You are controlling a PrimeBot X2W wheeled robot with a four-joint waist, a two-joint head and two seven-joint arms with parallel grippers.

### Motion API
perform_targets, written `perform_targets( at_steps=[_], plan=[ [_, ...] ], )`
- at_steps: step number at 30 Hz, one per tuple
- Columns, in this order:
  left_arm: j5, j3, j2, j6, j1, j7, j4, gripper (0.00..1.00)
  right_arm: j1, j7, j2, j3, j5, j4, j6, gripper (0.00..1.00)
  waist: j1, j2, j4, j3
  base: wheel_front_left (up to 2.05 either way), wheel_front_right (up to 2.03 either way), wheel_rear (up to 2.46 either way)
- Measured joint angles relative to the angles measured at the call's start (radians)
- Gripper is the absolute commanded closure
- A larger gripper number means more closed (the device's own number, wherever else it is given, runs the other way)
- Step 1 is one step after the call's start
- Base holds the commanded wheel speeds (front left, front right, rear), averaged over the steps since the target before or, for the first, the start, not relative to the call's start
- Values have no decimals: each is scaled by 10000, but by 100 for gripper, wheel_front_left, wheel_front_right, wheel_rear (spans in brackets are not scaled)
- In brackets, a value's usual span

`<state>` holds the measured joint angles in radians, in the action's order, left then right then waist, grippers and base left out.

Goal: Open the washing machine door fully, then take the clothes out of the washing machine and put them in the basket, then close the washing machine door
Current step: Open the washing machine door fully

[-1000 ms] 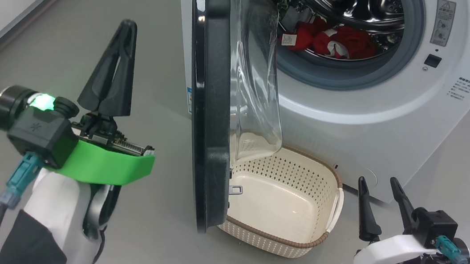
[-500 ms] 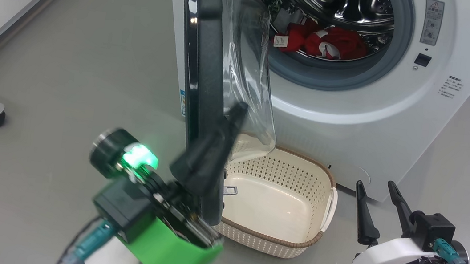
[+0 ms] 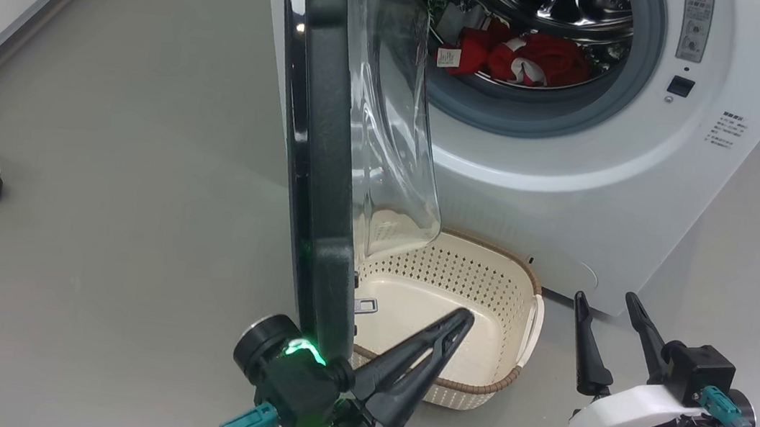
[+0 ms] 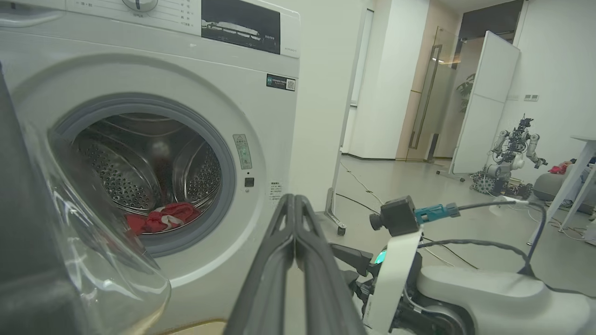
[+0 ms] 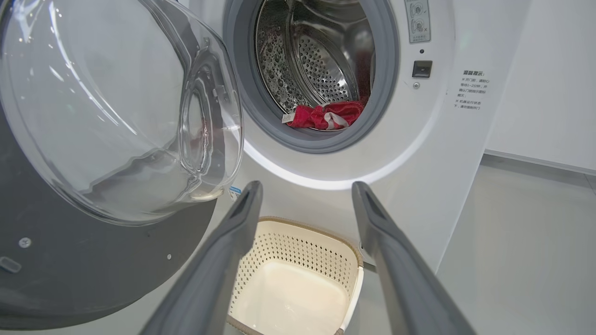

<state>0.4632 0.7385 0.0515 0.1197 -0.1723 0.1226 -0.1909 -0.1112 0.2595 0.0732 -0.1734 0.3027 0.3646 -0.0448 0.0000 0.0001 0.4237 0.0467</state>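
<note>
On the washing machine front, above the right jaws: grey warning label with a triangle sign and round pictograms, print too small to read. Right of it, a block of Chinese characters, not legible. Blue sticker just beside the same jaws' tips: unreadable. Above the left jaws: dark sticker with QR square, lettering illegible. White tag on the clothes: dark marks only.
</note>
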Motion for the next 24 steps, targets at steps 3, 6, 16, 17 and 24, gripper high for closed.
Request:
perform_targets(
  at_steps=[3,6,16,17,24],
  plan=[
    [35,38,171,0,158,-334,345,100,-6,-2,-17,12,-42,8,-71,0,0,0,-45,70,0,0,0],
    [130,-92,368,0,363,-625,759,100,-13,0,-31,31,-63,21,-100,0,0,0,-107,151,0,0,0],
    [201,-846,407,-334,495,-872,1478,100,-31,-2,-44,247,-138,29,-153,0,0,0,-204,396,0,0,0],
    [201,-922,407,-357,486,-871,1515,100,-31,0,-52,261,-138,33,-153,0,0,0,-204,410,0,0,0],
    [205,-1243,403,-537,446,-771,1845,100,-45,-2,-82,295,-161,40,-161,0,0,0,-235,502,0,0,0]
  ],
)
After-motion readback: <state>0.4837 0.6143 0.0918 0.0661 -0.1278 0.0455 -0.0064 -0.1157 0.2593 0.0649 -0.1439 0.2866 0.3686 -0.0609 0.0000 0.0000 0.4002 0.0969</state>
